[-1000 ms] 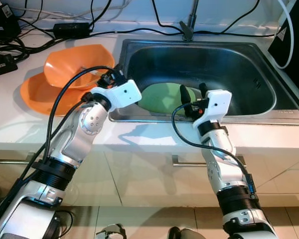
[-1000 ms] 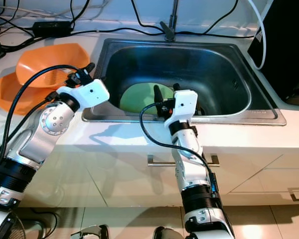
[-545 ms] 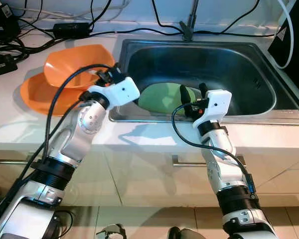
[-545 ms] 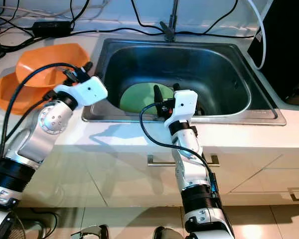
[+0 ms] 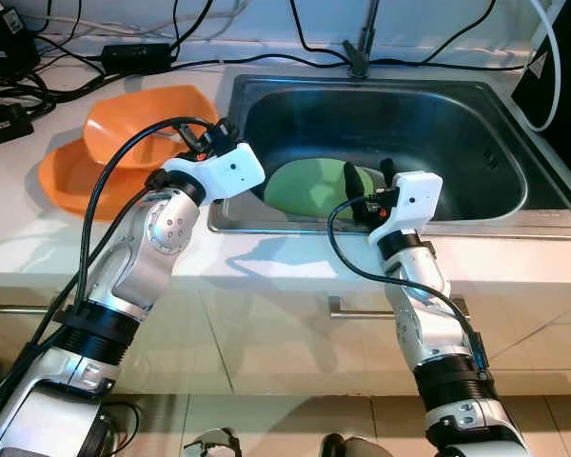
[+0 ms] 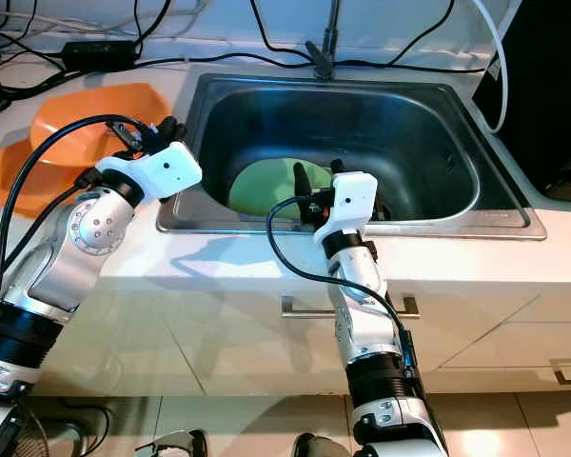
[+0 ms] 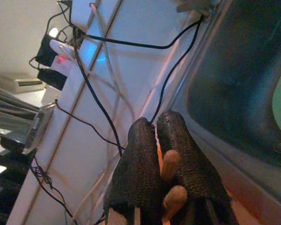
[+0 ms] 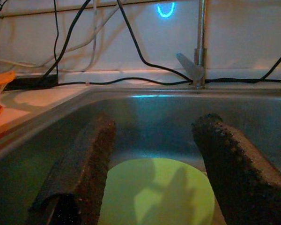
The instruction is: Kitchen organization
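I have the green plate lying flat on the floor of the steel sink, toward its near left part, and I judge it to be light, rigid plastic with a smooth matte face, slick if wet, not fragile. Lying flat, it offers no face to pinch, so the place to take it is the rim, one finger slid under the near edge and the other on top; against the hard, smooth basin floor I expect it to skate away unless I pin it toward the sink wall first. My right tool hangs over the sink's near edge just above the plate, its two rough, textured black fingers spread well apart and holding nothing, the plate showing between them in the right wrist view. My left tool sits over the tabletop at the sink's left rim, fingers pressed together with thin wooden sticks gripped. Left of it, two glossy orange bowls with angular rims are nested on the white tabletop, stiff plastic too by the look, and black cables trail along the far wall beside the tap
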Robot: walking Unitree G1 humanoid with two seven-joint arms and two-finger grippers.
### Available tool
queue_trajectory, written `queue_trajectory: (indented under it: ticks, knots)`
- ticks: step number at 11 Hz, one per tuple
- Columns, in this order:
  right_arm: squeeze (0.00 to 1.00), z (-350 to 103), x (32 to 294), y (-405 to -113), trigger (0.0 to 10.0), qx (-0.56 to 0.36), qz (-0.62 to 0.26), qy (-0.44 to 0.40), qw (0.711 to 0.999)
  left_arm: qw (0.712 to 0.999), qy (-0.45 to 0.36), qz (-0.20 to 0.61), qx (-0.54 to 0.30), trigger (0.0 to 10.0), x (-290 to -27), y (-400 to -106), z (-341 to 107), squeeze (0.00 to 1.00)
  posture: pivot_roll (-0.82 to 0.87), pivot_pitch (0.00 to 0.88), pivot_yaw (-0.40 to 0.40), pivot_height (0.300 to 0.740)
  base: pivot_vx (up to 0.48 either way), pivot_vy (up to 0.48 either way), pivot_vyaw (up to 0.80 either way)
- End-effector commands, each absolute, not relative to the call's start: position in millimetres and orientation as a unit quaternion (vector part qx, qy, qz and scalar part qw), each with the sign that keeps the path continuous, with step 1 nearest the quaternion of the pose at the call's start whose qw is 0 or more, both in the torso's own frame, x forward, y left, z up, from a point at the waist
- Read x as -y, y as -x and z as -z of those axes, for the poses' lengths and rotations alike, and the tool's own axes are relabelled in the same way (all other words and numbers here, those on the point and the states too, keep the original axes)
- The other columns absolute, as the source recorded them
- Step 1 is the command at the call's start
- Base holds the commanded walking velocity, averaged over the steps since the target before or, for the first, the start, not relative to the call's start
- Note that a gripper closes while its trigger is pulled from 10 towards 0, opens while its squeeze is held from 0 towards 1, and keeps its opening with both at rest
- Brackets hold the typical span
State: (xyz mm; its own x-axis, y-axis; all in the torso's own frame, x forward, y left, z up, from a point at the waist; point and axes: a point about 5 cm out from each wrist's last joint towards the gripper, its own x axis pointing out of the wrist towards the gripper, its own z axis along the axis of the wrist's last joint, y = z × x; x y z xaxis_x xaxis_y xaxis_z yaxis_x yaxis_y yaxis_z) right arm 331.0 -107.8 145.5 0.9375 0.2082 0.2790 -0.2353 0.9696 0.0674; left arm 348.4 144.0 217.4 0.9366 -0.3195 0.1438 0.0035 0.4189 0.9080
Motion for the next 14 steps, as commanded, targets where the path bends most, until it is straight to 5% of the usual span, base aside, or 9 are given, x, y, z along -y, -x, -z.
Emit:
queue_trajectory:
  ticks: [1,5,6,7,11,12,14]
  knots:
    - [0.00,-126.7,108.3,-328.8,10.0,0.095,-0.107,-0.058,0.988,0.821,-0.539,0.092,0.163,0.0,-143.5,-346.7,-225.2,0.00,0.11,0.073,0.005,0.740,0.000,0.000,0.00]
    - [0.00,-126.6,107.9,-328.8,10.0,0.096,-0.107,-0.059,0.988,0.797,-0.554,0.081,0.227,0.0,-134.0,-341.3,-250.0,0.00,0.11,0.078,0.002,0.740,0.000,0.000,0.00]
    - [0.00,-126.7,108.0,-329.0,10.0,0.096,-0.107,-0.058,0.988,0.814,-0.502,0.081,0.281,0.5,-124.3,-335.7,-262.9,0.00,0.11,0.078,0.001,0.740,0.000,0.000,0.00]
    - [0.00,-126.8,108.2,-329.1,10.0,0.096,-0.107,-0.058,0.988,0.823,-0.460,0.095,0.321,9.9,-114.2,-329.1,-272.1,0.00,0.10,0.080,0.000,0.740,0.000,0.000,0.00]
    - [0.00,-127.0,109.6,-329.2,10.0,0.097,-0.105,-0.053,0.988,0.846,-0.288,0.172,0.415,10.0,-81.2,-305.3,-301.3,0.00,0.10,0.086,-0.002,0.740,0.000,0.000,0.00]
    - [0.00,-127.6,110.6,-329.6,10.0,0.097,-0.103,-0.041,0.989,0.895,-0.124,0.210,0.374,10.0,-79.7,-309.1,-299.5,0.00,0.10,0.089,-0.002,0.740,0.000,0.000,0.00]
    - [0.00,-131.6,111.8,-331.6,10.0,0.109,-0.116,0.038,0.986,0.915,-0.024,0.233,0.328,10.0,-82.8,-313.9,-292.7,0.00,0.10,0.091,-0.004,0.740,0.000,0.000,0.00]
